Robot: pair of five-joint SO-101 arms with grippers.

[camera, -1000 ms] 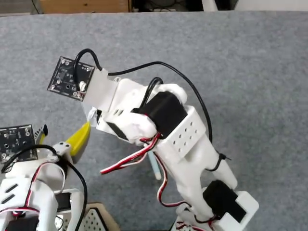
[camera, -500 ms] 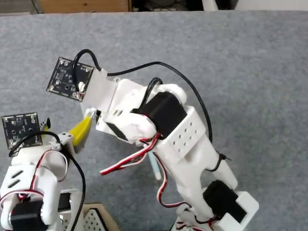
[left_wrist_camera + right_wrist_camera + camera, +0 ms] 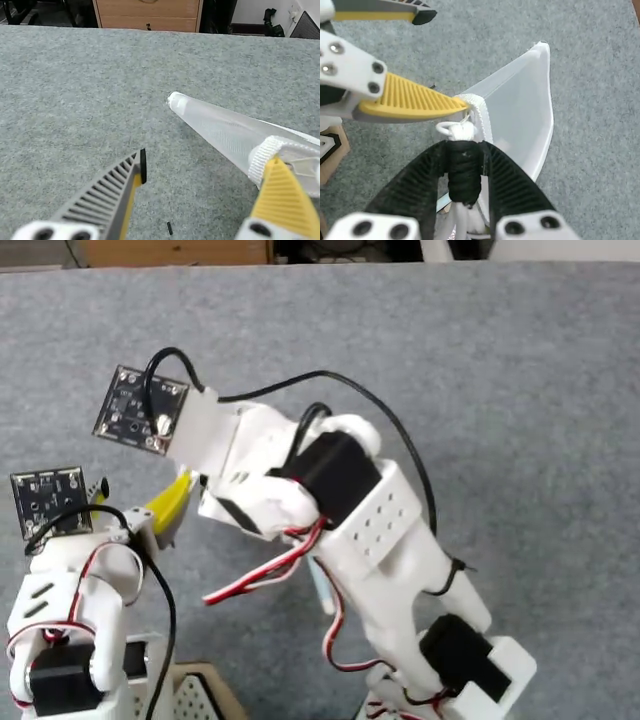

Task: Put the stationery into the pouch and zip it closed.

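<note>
Right wrist view: the black right fingers (image 3: 422,172) are closed tight on a dark pull (image 3: 463,172) with a white cord loop, at the near end of a frosted, see-through pouch (image 3: 520,110). The pouch fans out from those fingertips and hangs above the grey table (image 3: 600,60). The left fingers (image 3: 410,97) are spread wide apart. One yellow finger rests against the white webbing (image 3: 480,112) along the pouch's edge, just beside the right fingertips, and the other stands well clear. The pouch looks light, thin and floppy, with slick film sides that would probably slide or crumple if pinched. The stitched webbing and the pull seem the firmest places to hold. Closing the zip will likely need the webbing clamped between the left fingers while the right draws the pull away.
</note>
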